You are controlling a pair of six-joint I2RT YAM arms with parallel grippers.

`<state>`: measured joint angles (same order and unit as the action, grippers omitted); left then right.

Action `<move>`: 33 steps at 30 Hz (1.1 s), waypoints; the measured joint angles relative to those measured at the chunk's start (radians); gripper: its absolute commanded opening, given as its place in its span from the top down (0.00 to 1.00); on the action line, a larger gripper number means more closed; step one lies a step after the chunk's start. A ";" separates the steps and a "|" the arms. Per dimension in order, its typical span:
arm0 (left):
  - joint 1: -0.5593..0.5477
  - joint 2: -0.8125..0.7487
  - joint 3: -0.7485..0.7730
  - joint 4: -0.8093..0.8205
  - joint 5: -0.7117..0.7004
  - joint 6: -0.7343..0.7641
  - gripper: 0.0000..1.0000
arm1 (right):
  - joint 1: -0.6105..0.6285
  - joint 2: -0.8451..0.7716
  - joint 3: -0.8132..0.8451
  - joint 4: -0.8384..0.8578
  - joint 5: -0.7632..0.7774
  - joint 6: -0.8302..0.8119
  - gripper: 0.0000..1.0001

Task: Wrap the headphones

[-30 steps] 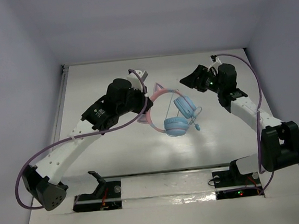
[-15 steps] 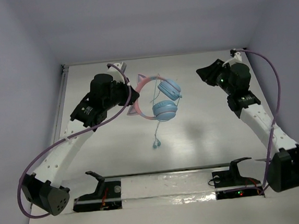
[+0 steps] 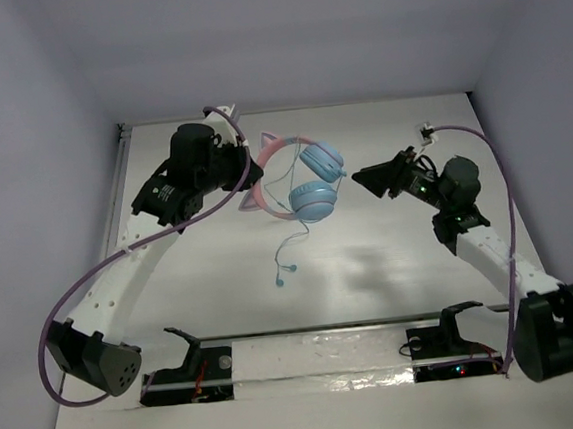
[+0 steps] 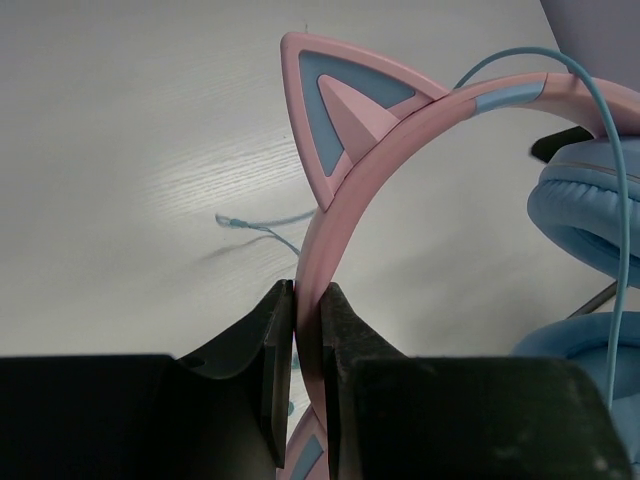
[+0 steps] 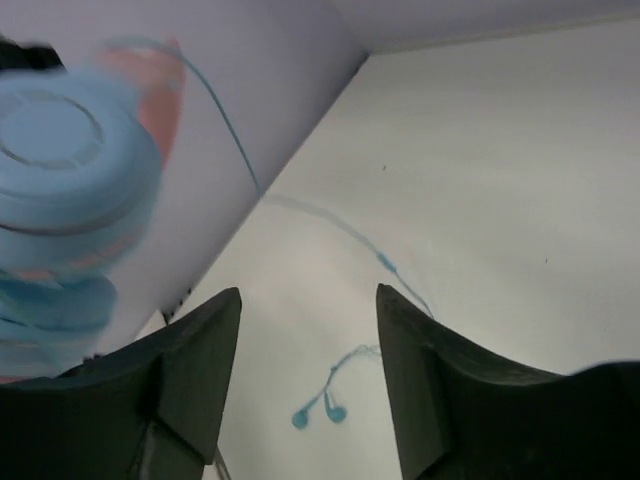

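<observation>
At the left, the left gripper (image 4: 308, 300) has its jaws closed tight on the headphones (image 3: 298, 178), pinching the pink headband (image 4: 380, 150) edge-on just below one cat ear (image 4: 340, 120). In the top view this puts the headphones toward the far side of the white table (image 3: 371, 267), a little left of its middle, with the band arching away from the gripper. The two light blue ear cups (image 3: 314, 200) sit close together at the band's right end. The thin blue cord (image 3: 287, 240) loops across the band, then trails toward the near edge, its end dangling in the air. The cups hang in the air, well above the surface. Further right, close beside the headphones, the right gripper (image 3: 364, 177) points its fingers toward the cups. Its own camera shows its jaws standing wide apart with nothing between them, and the cups blurred at the upper left.
</observation>
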<state>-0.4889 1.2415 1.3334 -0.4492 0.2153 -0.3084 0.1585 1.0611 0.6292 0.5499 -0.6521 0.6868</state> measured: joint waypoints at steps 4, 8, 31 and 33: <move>0.000 0.025 0.102 -0.068 -0.032 0.020 1.00 | 0.052 0.167 -0.008 0.063 -0.065 -0.040 0.28; 0.000 0.028 0.201 -0.128 -0.032 0.029 1.00 | 0.168 0.327 0.030 0.090 -0.080 -0.109 0.22; 0.000 0.080 0.377 -0.286 0.013 0.071 1.00 | 0.338 0.782 0.192 0.347 -0.093 -0.155 0.28; 0.000 0.080 0.385 -0.290 0.018 0.072 1.00 | 0.334 0.808 0.192 0.372 -0.090 -0.143 0.28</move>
<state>-0.4885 1.3220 1.7187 -0.7391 0.2337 -0.2363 0.4923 1.8690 0.8215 0.9218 -0.7418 0.5438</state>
